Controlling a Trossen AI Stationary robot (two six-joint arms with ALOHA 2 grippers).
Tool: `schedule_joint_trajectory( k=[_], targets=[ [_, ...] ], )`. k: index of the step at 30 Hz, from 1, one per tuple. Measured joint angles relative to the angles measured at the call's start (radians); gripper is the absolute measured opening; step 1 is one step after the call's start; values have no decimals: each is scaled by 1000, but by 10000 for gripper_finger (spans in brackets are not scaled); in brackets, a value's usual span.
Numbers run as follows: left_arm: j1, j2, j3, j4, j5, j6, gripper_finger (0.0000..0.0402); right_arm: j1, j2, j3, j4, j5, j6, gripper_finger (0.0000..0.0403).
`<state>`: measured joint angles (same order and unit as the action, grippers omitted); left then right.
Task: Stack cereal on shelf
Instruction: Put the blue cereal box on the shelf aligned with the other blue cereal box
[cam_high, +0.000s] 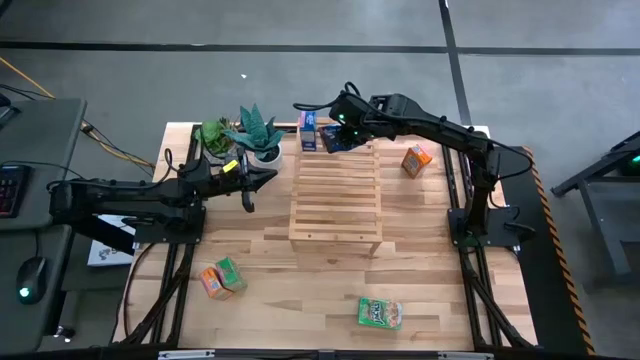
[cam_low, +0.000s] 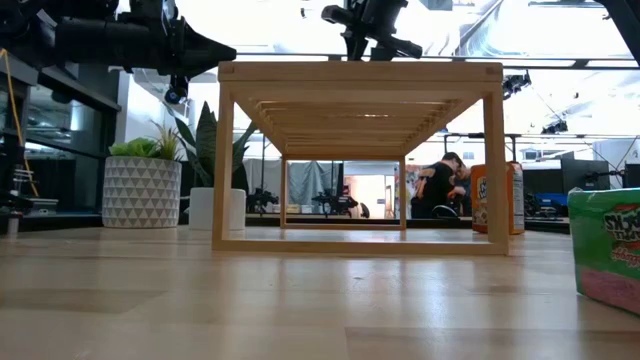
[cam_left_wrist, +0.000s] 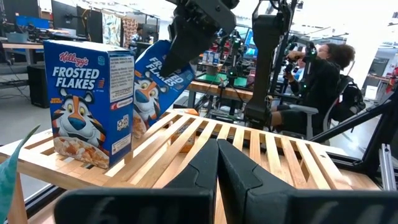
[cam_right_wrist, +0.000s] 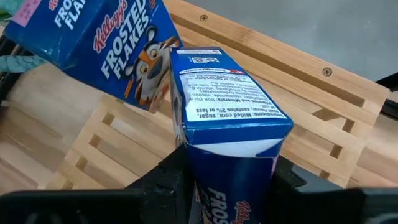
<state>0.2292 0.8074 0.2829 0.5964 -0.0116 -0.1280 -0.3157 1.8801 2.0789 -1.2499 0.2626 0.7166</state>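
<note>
The shelf is a light-wood slatted rack in the middle of the table. One blue cereal box stands upright on the slats at its far end. Beside it hangs a second blue cereal box, tilted, with my right gripper shut on it from above. Its lower end is hidden behind the standing box. My left gripper is shut on nothing and waits level at the shelf's left side, near the potted plants. Another orange box rests on the table right of the shelf. My right gripper pinches the blue cereal box between its two fingers on two opposite sides, near the box's upper end. The fingers come slanting down from above. The box hangs tilted over the shelf's far end; whether its lower end touches the slats cannot be told.
Two potted plants stand at the shelf's far left. An orange and a green box lie together near the front left, and a green box lies near the front edge. People sit at desks in the room beyond the table.
</note>
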Motion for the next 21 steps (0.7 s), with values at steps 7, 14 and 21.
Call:
schedule_joint_trajectory(
  k=[7,14,21],
  targets=[
    [0,0,0,0,0,0,0,-1,0,0,0,22,-3,186],
    [0,0,0,0,0,0,0,-1,0,0,26,21,-2,218],
    [0,0,0,-1,0,0,0,-5,0,0,90,13,0,220]
  ],
)
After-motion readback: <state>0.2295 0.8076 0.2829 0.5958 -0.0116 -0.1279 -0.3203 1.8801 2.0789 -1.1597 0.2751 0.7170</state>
